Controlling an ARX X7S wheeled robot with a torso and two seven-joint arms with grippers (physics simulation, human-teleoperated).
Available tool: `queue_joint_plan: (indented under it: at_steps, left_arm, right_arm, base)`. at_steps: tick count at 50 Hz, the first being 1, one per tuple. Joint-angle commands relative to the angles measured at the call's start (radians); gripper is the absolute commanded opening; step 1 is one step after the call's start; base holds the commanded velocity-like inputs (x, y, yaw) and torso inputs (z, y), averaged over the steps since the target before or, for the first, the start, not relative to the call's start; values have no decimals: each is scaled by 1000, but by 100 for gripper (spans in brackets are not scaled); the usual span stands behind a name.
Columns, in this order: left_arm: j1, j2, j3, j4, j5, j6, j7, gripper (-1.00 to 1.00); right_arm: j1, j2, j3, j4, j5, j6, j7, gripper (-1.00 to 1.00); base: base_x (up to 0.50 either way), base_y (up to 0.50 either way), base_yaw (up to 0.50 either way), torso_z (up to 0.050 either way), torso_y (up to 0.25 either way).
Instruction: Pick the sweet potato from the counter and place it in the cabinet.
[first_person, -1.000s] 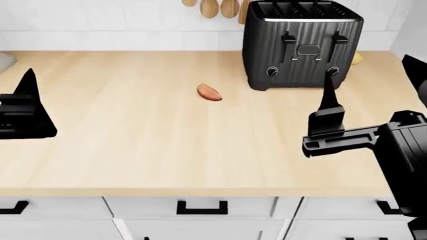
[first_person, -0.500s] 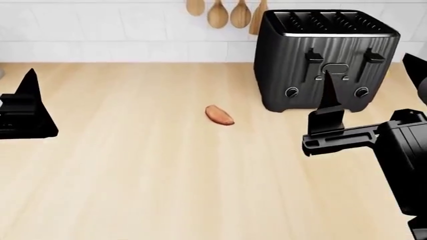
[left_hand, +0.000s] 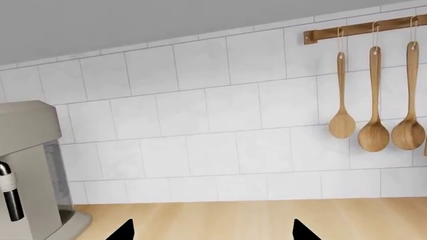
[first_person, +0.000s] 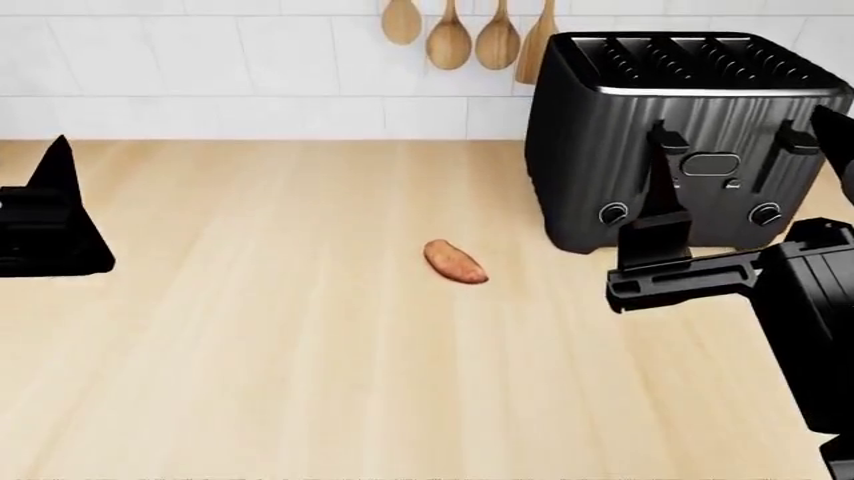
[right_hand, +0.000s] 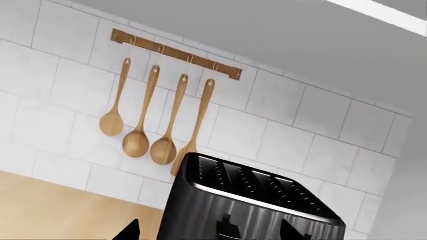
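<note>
The sweet potato (first_person: 455, 262), small and reddish-orange, lies on the light-wood counter (first_person: 267, 330) near its middle, left of the black toaster. It does not show in either wrist view. My left gripper (first_person: 40, 200) hovers at the far left over the counter, open and empty; in the left wrist view (left_hand: 212, 235) only its two spread fingertips (left_hand: 125, 231) show over bare wood. My right gripper (first_person: 737, 150) is open and empty in front of the toaster, right of the sweet potato; it also shows in the right wrist view (right_hand: 210, 235).
A black four-slot toaster (first_person: 681, 140) stands at the back right, seen close in the right wrist view (right_hand: 253, 205). Wooden spoons (first_person: 467, 40) hang on the white tiled wall behind. A grey coffee machine (left_hand: 27, 165) stands on the counter at the left.
The head view has moved closer over the counter. The front edge and drawers have left the view, and the sweet potato and toaster now sit lower and larger. Both grippers keep their places in the view.
</note>
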Motion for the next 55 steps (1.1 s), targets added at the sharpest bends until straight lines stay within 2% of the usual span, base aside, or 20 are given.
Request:
queue_joint_plan:
  at_steps: [1, 4, 8, 15, 19, 25, 44, 55]
  left_arm:
    - [7, -5, 0, 2, 1, 10, 2, 100]
    - [10, -5, 2, 2, 4, 11, 6, 100]
    - [9, -2, 10, 0, 12, 11, 10, 100]
    - [9, -5, 18, -1, 11, 18, 8, 100]
    - [8, -8, 24, -3, 9, 21, 6, 100]
    - [-17, -13, 54, -10, 3, 32, -8, 100]
    - [-17, -29, 63, -2, -29, 61, -31, 100]
    - [-10, -51, 51, 3, -54, 79, -46, 100]
  right_arm:
    - [-5, 2, -20, 9, -5, -1, -6, 100]
    - [-8, -26, -59, 78, -12, 20, -55, 100]
    - [-11, -113, -216, 267, -24, 126, -188, 100]
    - [40, -203, -310, 512, -269, 244, -514, 100]
    - [44, -217, -373, 605, -458, 208, -743, 100]
    - [8, -238, -453, 670, -589, 128, -931, 100]
    - [46, -326, -601, 895, -865, -114, -1238, 100]
    - [63, -385, -657, 1030, -955, -220, -1347, 100]
  base:
    - [0, 0, 0, 0, 0]
    - [0, 0, 0, 0, 0]
    - [0, 0, 0, 0, 0]
    - [0, 0, 0, 0, 0]
    - [0, 0, 0, 0, 0]
    - [0, 0, 0, 0, 0]
    - [0, 0, 0, 0, 0]
    - [0, 0, 0, 0, 0]
